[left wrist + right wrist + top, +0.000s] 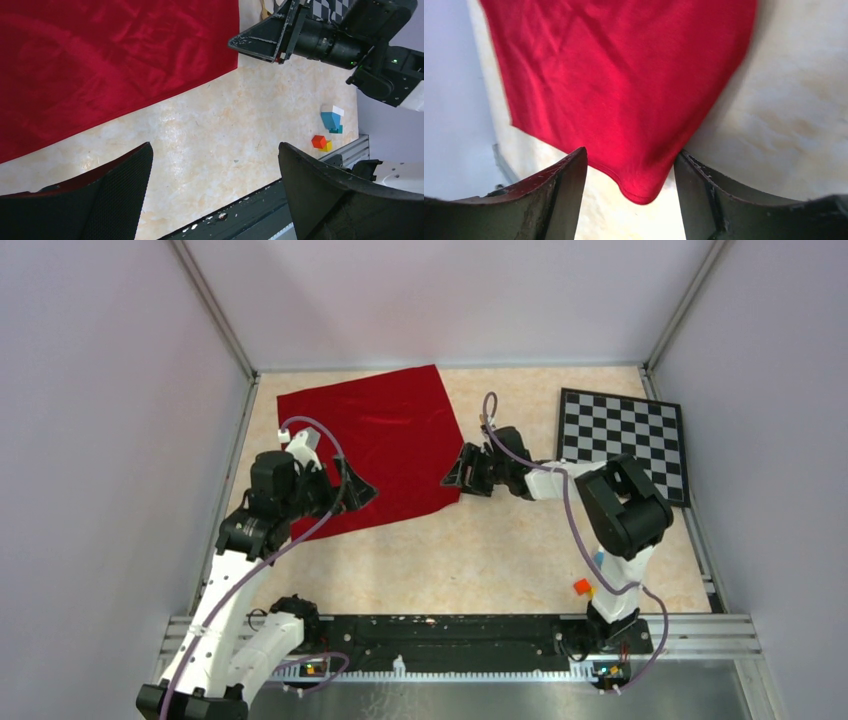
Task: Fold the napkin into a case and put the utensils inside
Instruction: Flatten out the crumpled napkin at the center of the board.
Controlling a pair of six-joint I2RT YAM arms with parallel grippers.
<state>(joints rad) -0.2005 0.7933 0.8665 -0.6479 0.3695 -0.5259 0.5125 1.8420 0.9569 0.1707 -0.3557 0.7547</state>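
The deep-red napkin (375, 440) lies spread flat at the back left of the table, not folded into a case. My right gripper (456, 468) is open at the napkin's near right corner. In the right wrist view that corner (644, 190) lies loose on the table between the two parted fingers (559, 185), gripped by neither. My left gripper (358, 485) hangs open over the napkin's near edge (110, 60), with bare tabletop between its fingers (120, 190). The utensils are partly in view behind my right gripper.
A black-and-white checkered board (625, 440) lies at the back right. Small coloured blocks (583, 587) sit by the right arm's base, seen also as a red block (318, 141) and a blue block (330, 120). White walls close in the table.
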